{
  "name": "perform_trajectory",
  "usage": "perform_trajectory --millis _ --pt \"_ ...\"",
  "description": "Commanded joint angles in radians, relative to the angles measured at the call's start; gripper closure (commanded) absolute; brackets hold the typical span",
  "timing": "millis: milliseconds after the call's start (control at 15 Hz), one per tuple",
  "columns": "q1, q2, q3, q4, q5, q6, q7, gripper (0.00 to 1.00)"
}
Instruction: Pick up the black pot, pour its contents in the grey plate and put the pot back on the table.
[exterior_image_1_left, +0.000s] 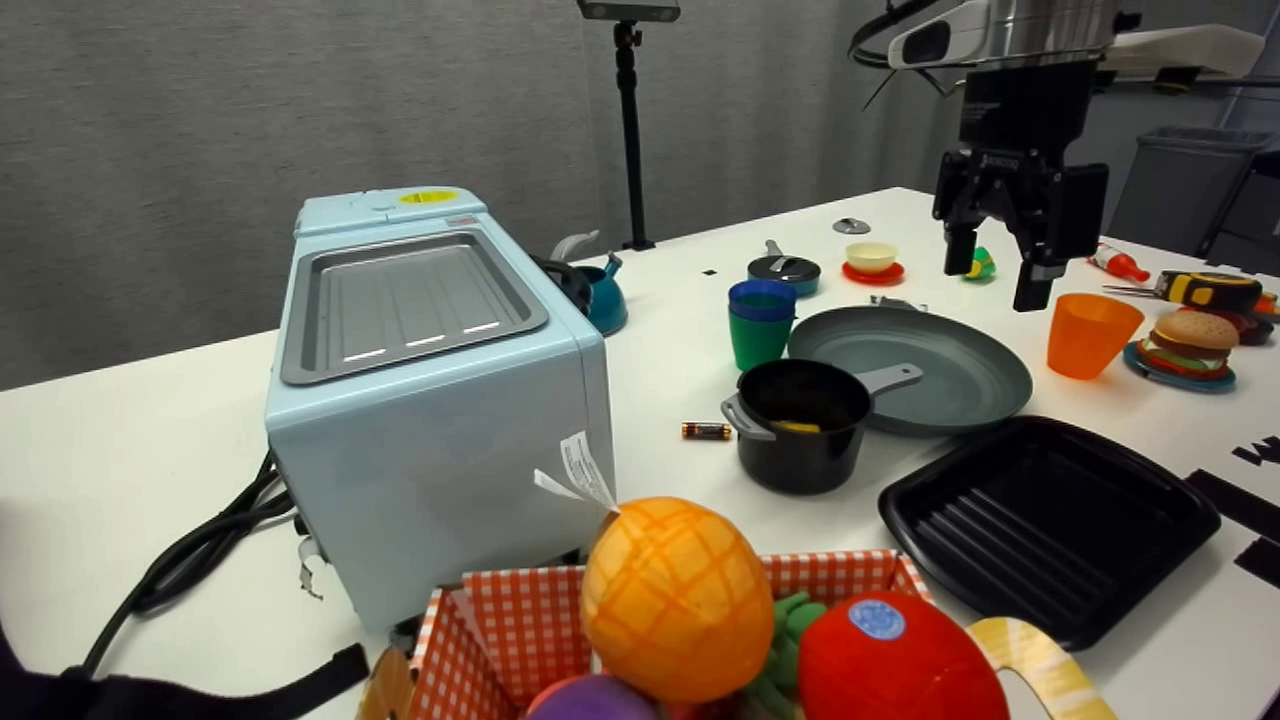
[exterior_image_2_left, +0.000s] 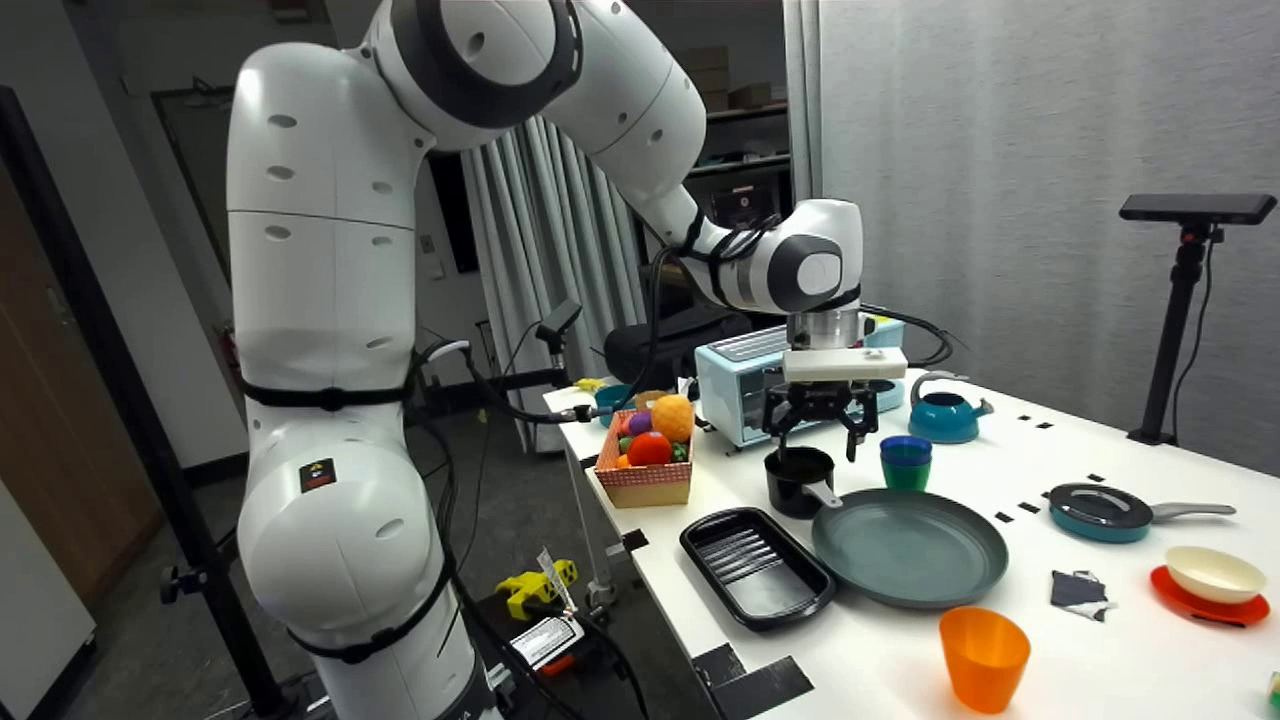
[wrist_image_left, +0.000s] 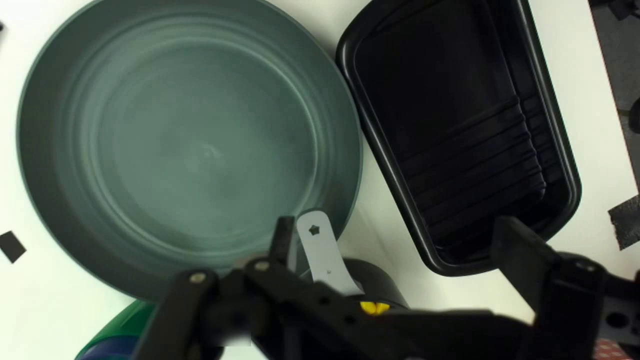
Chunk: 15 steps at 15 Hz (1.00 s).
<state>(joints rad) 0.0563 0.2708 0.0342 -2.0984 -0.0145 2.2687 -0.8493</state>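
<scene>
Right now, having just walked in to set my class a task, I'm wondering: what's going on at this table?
A robot arm holds its open hand above the white table, gripping nothing. The black pot stands upright on the table, yellow pieces inside, its straight grey handle reaching over the rim of the grey plate. None show on the plate, so the pour seems yet to come; most likely the hand will go for the pot next.

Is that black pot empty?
No: yellow pieces show inside the pot, in the wrist view and an exterior view; how full, unclear.
</scene>
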Motion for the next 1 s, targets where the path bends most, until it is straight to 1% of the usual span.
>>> perform_trajectory --millis 0,200,467,533,600,733,933 --pt "-0.026 -0.001 0.025 0.002 -0.009 -0.003 0.007 0.00" --pt "-0.027 -0.002 0.025 0.002 -0.009 -0.003 0.006 0.00" --pt "-0.026 0.067 0.028 0.046 -0.024 0.035 0.006 0.00" --pt "-0.011 0.084 0.040 0.023 -0.027 0.082 0.024 0.00" --pt "-0.008 0.103 0.046 0.024 -0.030 0.111 0.027 0.00" --pt "-0.002 0.153 0.064 0.034 -0.049 0.166 0.027 0.00" --pt "0.003 0.224 0.077 0.057 -0.108 0.251 0.022 0.00"
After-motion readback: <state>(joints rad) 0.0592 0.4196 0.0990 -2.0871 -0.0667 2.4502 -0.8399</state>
